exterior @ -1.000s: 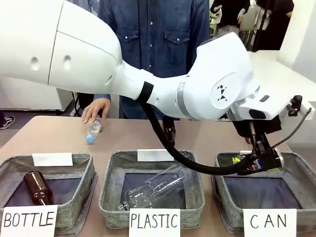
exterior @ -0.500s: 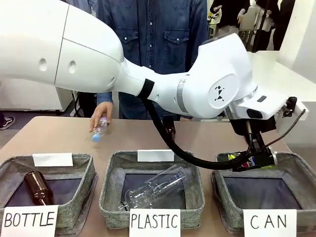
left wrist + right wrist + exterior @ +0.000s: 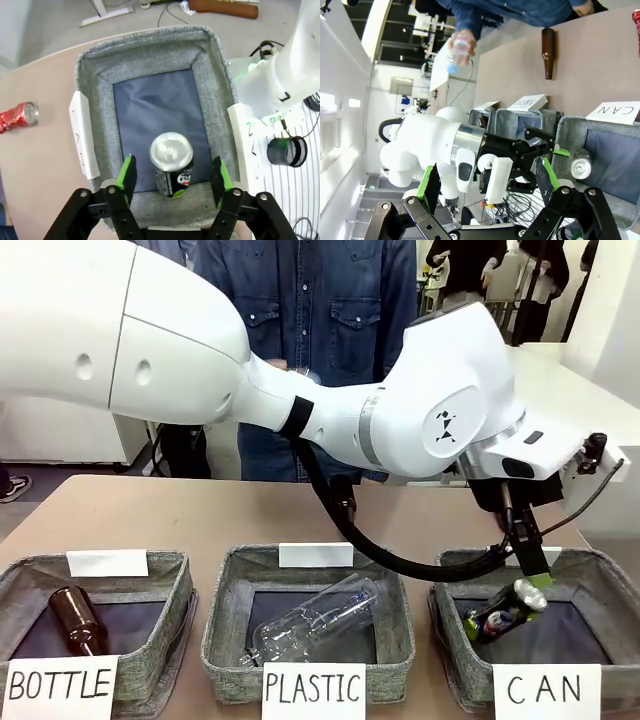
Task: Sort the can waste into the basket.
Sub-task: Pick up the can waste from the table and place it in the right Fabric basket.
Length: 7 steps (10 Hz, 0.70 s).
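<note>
The dark blue-black can (image 3: pixel 505 612) lies tilted inside the grey basket (image 3: pixel 607 585) signed "CAN", just under my left gripper (image 3: pixel 528 575). In the left wrist view the can (image 3: pixel 171 162) shows top-up between the green pads, which stand wider than it and clear of it. My left gripper (image 3: pixel 172 165) is open over the basket (image 3: pixel 150 55). A red can (image 3: pixel 19 116) lies on the table beside the basket. My right gripper (image 3: pixel 487 180) is open and holds nothing; its view shows the can (image 3: pixel 581 164) and basket (image 3: pixel 620 160) from the side.
The "PLASTIC" basket (image 3: pixel 225 620) holds a clear bottle (image 3: pixel 315 618). The "BOTTLE" basket (image 3: pixel 170 590) holds a brown bottle (image 3: pixel 72 618). Another brown bottle (image 3: pixel 548 46) lies on the table. A person's hand (image 3: pixel 465 47) holds a plastic bottle in the air.
My left gripper opened and the dark can dropped from it into the CAN basket. The person's hand lifted the plastic bottle off the table.
</note>
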Each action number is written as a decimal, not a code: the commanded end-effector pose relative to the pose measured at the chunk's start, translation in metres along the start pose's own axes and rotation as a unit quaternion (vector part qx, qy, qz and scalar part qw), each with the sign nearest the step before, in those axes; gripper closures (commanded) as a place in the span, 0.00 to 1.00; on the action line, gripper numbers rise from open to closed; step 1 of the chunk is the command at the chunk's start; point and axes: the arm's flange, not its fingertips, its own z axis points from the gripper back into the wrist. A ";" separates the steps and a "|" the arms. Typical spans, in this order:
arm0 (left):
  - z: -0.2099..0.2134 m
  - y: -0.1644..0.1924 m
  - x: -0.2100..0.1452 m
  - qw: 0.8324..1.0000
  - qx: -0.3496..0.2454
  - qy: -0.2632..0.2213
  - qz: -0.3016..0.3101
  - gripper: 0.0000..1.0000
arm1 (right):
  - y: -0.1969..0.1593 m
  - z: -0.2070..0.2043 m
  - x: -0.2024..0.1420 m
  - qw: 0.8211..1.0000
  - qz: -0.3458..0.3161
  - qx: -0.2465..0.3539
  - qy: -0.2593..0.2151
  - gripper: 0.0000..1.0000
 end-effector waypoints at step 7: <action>0.091 -0.036 -0.046 0.995 -0.074 0.067 0.022 0.00 | -0.001 -0.002 0.000 1.000 -0.007 -0.007 0.007 0.00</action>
